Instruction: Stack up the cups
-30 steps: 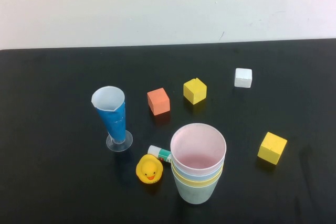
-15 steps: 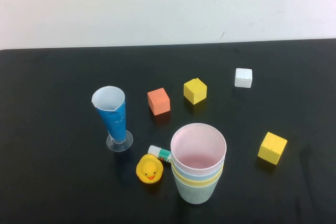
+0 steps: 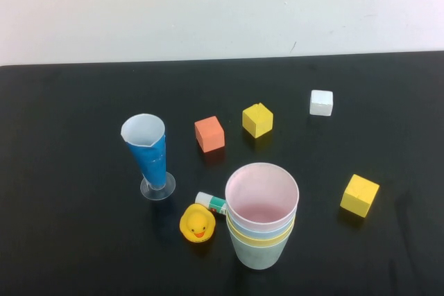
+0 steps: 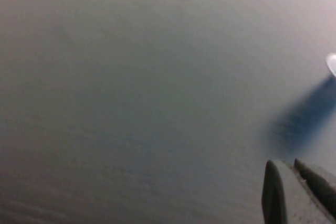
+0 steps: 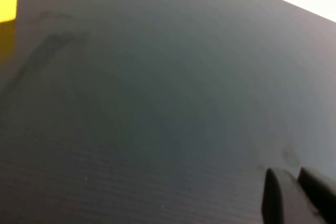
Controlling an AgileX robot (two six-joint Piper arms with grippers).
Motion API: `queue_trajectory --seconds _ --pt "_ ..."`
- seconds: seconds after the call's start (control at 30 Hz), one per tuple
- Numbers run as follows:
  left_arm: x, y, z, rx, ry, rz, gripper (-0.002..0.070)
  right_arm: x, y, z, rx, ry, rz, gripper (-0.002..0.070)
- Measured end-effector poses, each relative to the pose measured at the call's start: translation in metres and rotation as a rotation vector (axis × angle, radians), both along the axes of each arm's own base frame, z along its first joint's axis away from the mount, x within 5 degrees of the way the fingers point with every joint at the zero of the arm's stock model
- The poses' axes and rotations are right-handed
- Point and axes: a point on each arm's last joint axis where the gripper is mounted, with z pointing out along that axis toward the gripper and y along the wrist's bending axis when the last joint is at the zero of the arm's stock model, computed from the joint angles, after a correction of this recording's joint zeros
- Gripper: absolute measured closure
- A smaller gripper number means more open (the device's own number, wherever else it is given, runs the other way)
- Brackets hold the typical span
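The cups stand nested in one upright stack [image 3: 261,216] at the front middle of the black table. The pale pink cup [image 3: 262,197] is innermost on top, then the light blue rim [image 3: 290,224], the yellow rim [image 3: 260,240] and the pale green cup [image 3: 259,256] outermost. Neither gripper shows in the high view. My left gripper [image 4: 283,165] hangs over bare table, fingers close together and empty. My right gripper [image 5: 287,172] is likewise over bare table, fingers together and empty.
A blue-and-white cone glass [image 3: 148,154] stands left of the stack. A yellow duck [image 3: 197,224] and a small tube [image 3: 210,203] lie beside the stack. An orange cube [image 3: 209,134], two yellow cubes [image 3: 257,120] [image 3: 359,195] and a white cube [image 3: 321,102] are scattered behind and to the right.
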Motion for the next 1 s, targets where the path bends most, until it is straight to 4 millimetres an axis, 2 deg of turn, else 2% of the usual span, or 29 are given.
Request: queue_trajectory --seconds 0.2,0.4,1.0 --pt "0.0035 0.0033 0.0034 0.174 -0.097 -0.006 0.0676 0.0 0.0 0.0 0.0 0.0 0.0 0.0632" --pt "0.0038 0.0016 0.0033 0.322 -0.111 -0.077 0.0676 0.0 0.0 0.0 0.0 0.0 0.0 0.0635" --pt "0.0037 -0.0008 0.0037 0.317 -0.119 -0.103 0.0676 0.0 0.0 0.0 0.0 0.0 0.0 0.0635"
